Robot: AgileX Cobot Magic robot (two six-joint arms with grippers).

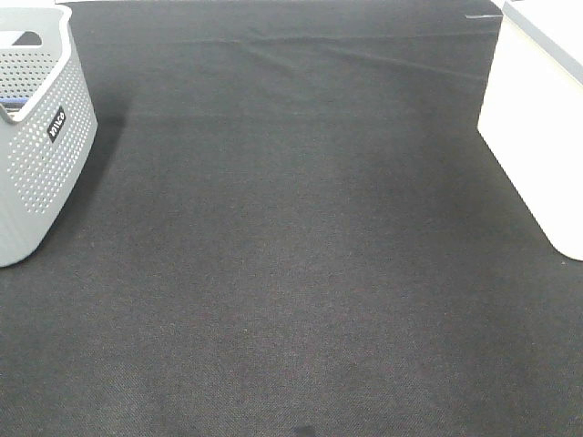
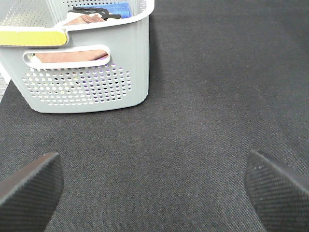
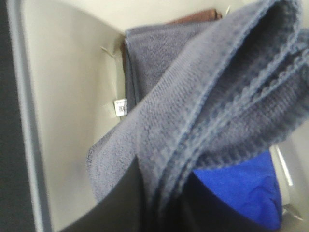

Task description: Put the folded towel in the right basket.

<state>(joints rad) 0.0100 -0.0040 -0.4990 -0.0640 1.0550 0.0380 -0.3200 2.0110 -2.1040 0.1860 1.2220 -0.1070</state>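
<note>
- Here, the right gripper (image 3: 159, 210) is clamped on the folded towel (image 3: 217, 96), a grey-blue waffle-weave cloth, with its dark fingers pinching the layered edge from either side
- The folded towel hangs over the open inside of the right basket (image 3: 72, 121), a cream bin with smooth walls; the wrist view does not show whether it touches the things beneath it
- Inside the right basket lies a second grey towel (image 3: 154, 53) with a small white tag (image 3: 119, 107) at its edge, just beside the basket wall; a brown towel (image 3: 198, 17) peeks out beyond it, and a bright blue cloth (image 3: 241, 193) lies under the held towel
- Across the black tablecloth (image 1: 291, 273) from the right basket, and well apart from it, stands a grey perforated basket (image 1: 41, 155)
- The left gripper (image 2: 154, 193) hovers high over the tablecloth near that grey basket, far from the right basket, jaws spread wide, its textured black fingertips (image 2: 29, 188) set well apart with bare cloth between them
- The grey perforated basket holds a folded brown cloth (image 2: 72, 57), a blue item (image 2: 118, 8) and a black object (image 2: 94, 12), and a yellow strip (image 2: 31, 36) runs along its rim
</note>
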